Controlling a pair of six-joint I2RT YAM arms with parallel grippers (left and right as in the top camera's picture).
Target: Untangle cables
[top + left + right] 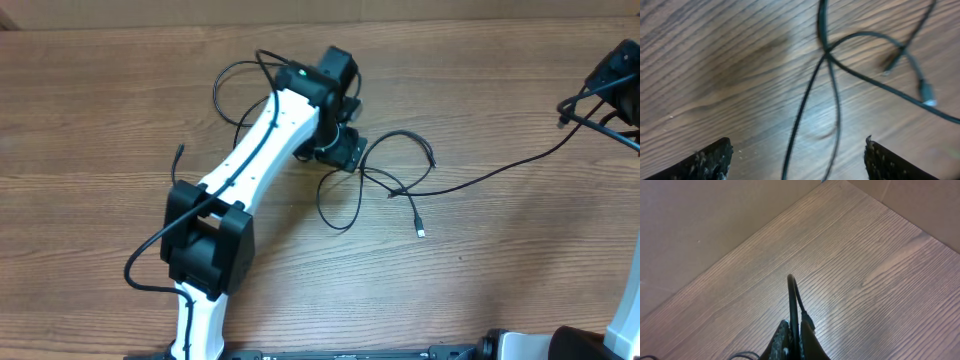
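Several thin black cables (380, 175) lie in loose, rounded loops on the middle of the table (100, 110), a laminate with brown wood grain running lengthwise and a soft sheen. Their strands are smooth and round, and they cross one another just beside the left hand (798, 146). One strand ends in a small pale metal plug (420, 231) that rests on the bare wood a little apart from the loops. In the left wrist view the two fingers (710, 161) of that hand stand wide apart, dark and rough with pale speckles on their pads. The crossing strands lie on the table between and ahead of them with nothing gripped, and two small plug ends show at the upper right, blurred. One long strand (500, 172) runs from the tangle in a shallow curve to the far right, up to the right hand (794, 329). That hand is pinched closed on the strand, which stands up from the fingertips as a narrow hairpin loop above the table. Plain beige panels (715, 215) border the table behind it
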